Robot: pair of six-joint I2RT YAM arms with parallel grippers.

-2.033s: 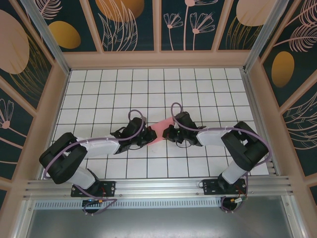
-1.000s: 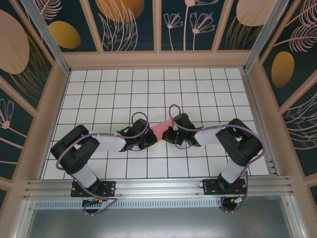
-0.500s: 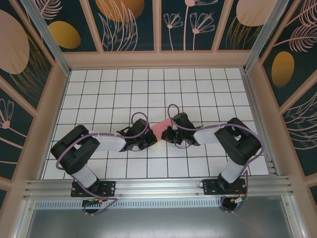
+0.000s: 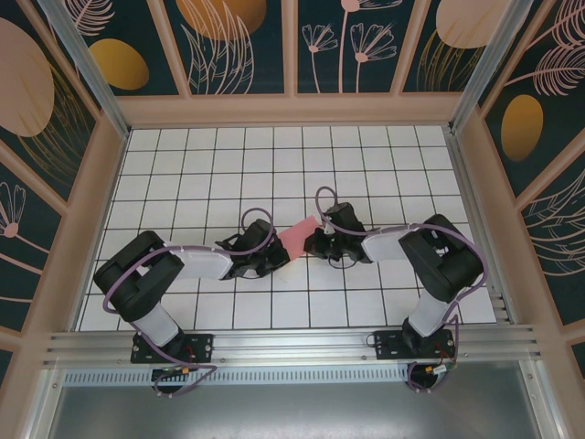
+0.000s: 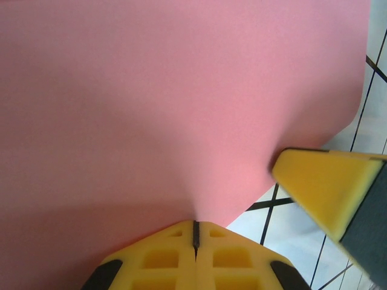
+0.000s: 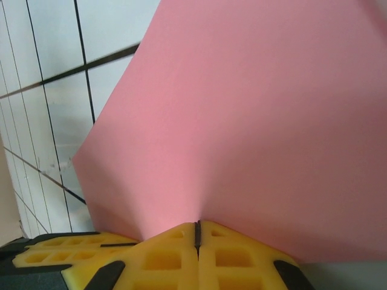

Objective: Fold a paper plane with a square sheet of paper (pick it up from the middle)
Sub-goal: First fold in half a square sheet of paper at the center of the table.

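Note:
The square sheet of paper is pink-red and hangs between my two grippers at the middle of the tiled floor. My left gripper is shut on its near-left edge. In the left wrist view the yellow fingertips meet on the sheet, which bulges up ahead of them. My right gripper is shut on the sheet's right side. Its yellow pads pinch the paper where it creases. The right gripper's yellow finger touches the sheet's right edge in the left wrist view. The paper plane is not yet folded.
White tiled floor with dark grid lines stretches behind and beside the grippers. Beige frame walls enclose it at the back and sides. An aluminium rail runs along the near edge by the arm bases.
My right gripper has shifted slightly back and to the right, drawing the sheet with it. The left arm drew its elbow inward two seconds ago and has held still since.

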